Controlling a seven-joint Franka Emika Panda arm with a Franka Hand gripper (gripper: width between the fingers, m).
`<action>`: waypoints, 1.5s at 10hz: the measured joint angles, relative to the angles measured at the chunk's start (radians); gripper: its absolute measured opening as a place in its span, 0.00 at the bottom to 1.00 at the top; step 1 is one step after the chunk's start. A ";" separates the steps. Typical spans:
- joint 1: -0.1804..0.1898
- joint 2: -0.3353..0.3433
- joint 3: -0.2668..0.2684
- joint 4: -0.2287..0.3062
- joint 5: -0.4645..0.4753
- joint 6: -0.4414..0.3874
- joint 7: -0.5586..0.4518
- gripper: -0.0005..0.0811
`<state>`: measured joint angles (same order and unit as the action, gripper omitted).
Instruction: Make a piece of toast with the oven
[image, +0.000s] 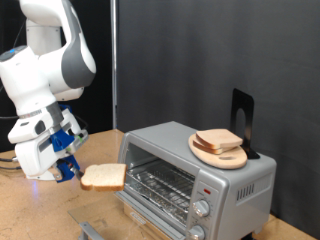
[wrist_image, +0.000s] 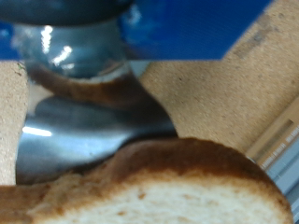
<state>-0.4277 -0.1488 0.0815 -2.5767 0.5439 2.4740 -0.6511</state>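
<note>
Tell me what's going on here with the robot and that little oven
The robot arm's claw is holding a spatula with a slice of bread, the piece of toast, on it, in the air just outside the oven, on the exterior view's left of it. The oven door is open and folded down, showing the wire rack with nothing on it. The slice is not inside yet. Two more slices sit on a round wooden board on top of the oven.

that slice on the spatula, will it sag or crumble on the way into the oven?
The slice lies level on the spatula that the gripper holds, so it is probably stiff and light. Carried from below, its soft crumb is unlikely to dent or tear.
</note>
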 joint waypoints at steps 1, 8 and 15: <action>0.000 0.024 0.003 0.001 0.000 0.024 -0.007 0.48; 0.005 0.045 0.036 0.045 -0.100 -0.121 -0.044 0.48; 0.053 0.111 0.141 0.078 -0.079 -0.023 -0.022 0.48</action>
<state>-0.3751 -0.0378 0.2228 -2.4988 0.4652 2.4513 -0.6734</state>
